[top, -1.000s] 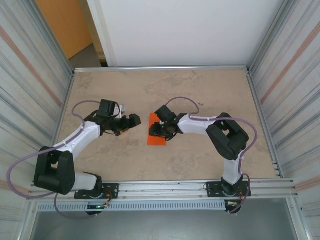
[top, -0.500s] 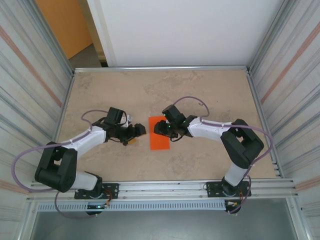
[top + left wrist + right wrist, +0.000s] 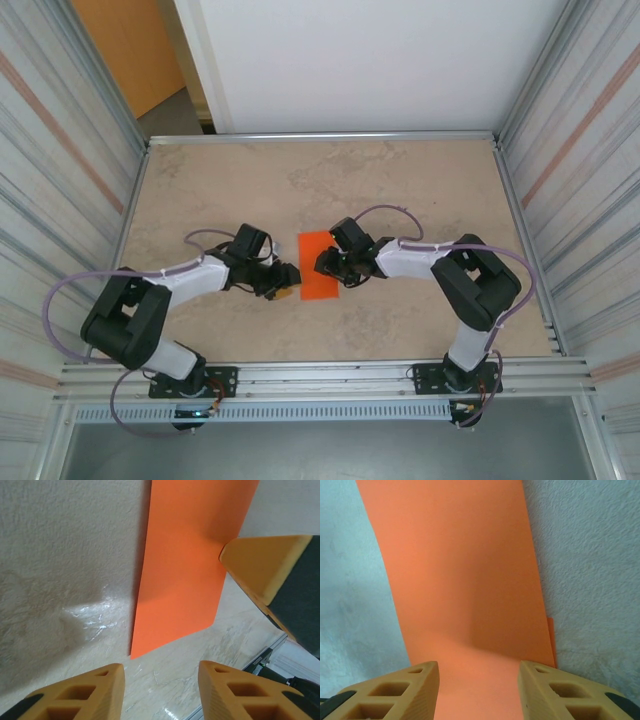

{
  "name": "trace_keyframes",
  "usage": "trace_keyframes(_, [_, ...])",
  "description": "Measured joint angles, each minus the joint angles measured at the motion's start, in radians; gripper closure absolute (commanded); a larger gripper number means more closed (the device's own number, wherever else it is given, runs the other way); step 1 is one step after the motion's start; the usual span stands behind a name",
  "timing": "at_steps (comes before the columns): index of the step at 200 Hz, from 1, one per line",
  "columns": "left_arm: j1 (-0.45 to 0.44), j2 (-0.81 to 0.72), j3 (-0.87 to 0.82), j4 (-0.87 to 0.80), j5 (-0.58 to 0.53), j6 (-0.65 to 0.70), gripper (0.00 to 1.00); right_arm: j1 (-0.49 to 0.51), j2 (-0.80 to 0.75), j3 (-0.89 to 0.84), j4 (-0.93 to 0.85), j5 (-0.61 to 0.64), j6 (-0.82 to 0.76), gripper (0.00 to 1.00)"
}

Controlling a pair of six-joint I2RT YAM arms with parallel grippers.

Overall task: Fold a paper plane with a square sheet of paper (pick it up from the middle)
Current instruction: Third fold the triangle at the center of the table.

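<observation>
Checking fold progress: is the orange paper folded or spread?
Folded: the paper is a narrow rectangle, and a second layer's edge peeks out in the right wrist view.

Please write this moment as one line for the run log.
paper: folded narrow, flat on table | right gripper: open, over paper | left gripper: open, beside paper

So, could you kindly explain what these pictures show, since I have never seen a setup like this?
Two robot arms are bolted at the near edge of a table. One picture looks down from above; the other two come from cameras on each wrist, with yellow fingers at the bottom. A folded orange paper lies flat between the arms. The left gripper is open beside its edge. The right gripper is open over the paper. Nothing is held.
</observation>
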Motion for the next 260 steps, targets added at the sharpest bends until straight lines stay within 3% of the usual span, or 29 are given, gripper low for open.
trace_keyframes(260, [0.0,0.129,0.082,-0.029,0.021,0.102,0.56,-0.043,0.031,-0.04,0.158,-0.142,0.078,0.57])
